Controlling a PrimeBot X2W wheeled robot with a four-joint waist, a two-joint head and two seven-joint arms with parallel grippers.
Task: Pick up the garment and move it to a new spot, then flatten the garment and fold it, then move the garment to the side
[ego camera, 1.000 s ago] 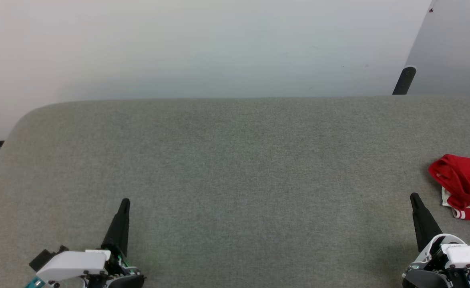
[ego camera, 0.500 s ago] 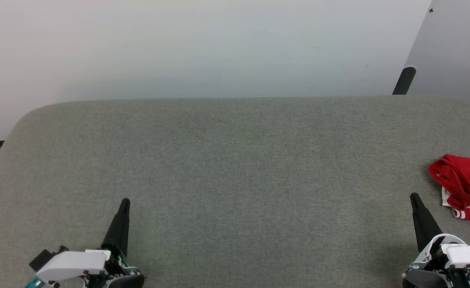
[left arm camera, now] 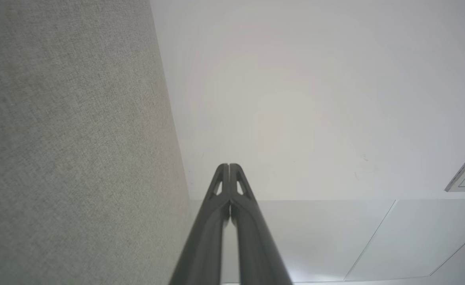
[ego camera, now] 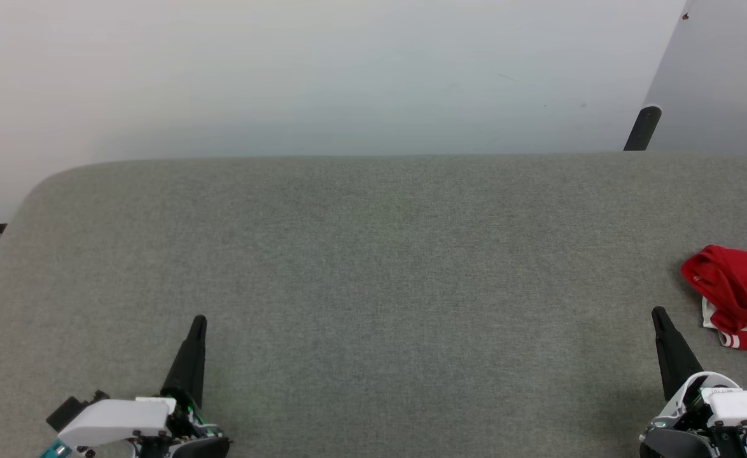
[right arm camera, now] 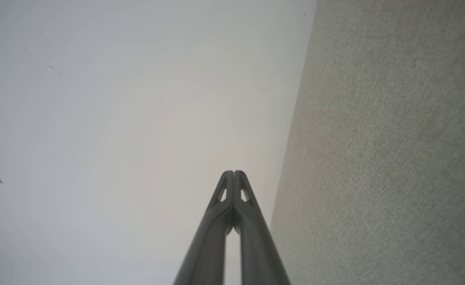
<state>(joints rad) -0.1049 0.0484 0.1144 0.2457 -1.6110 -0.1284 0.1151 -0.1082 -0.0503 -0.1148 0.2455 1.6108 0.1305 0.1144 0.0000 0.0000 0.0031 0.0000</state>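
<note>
**Garment bunched at counter's right edge, both hands closed and empty**

Grey fabric-covered counter (ego camera: 373,267) spanned the head view, rounded corner at far left. Pale wall (ego camera: 284,76) stood behind it.

Garment (ego camera: 739,292) lay crumpled on the counter at the far right, partly cut off by the frame edge: red, with white and red-striped trim showing at its near side.

Left hand (ego camera: 199,320) hovered at lower left, fingers pressed together, holding nothing. Right hand (ego camera: 658,312) sat at lower right, likewise closed and empty, near the garment but apart from it.

Short black post (ego camera: 642,128) rose behind the far right edge.
</note>
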